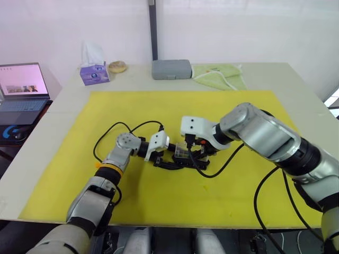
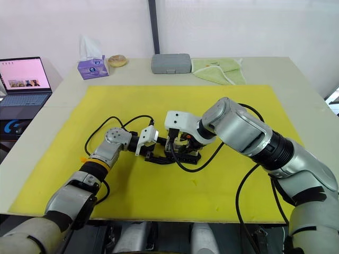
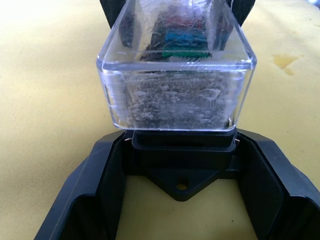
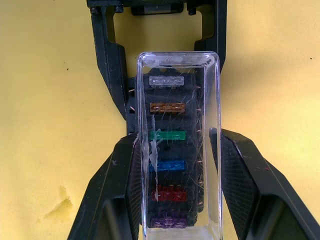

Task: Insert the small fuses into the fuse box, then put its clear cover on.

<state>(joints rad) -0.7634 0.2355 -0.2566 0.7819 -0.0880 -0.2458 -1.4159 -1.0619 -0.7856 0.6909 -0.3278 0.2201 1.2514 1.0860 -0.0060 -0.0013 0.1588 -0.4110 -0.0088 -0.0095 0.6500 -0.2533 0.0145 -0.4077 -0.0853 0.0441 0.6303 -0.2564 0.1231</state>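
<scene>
On the yellow mat, the black fuse box lies between my two grippers with the clear cover sitting over it. Through the cover a column of small fuses shows: grey, orange, green, blue, red, purple. My right gripper is shut on the cover's long sides, a finger pressed against each wall. My left gripper meets the box from the opposite end, its fingers clamped on the black base. In the head views both grippers meet at the mat's middle.
The yellow mat covers most of the table. Along the far edge stand a grey case, a tissue box, a bun and a green cloth. A laptop sits off the table's left. Black cables loop beside my left wrist.
</scene>
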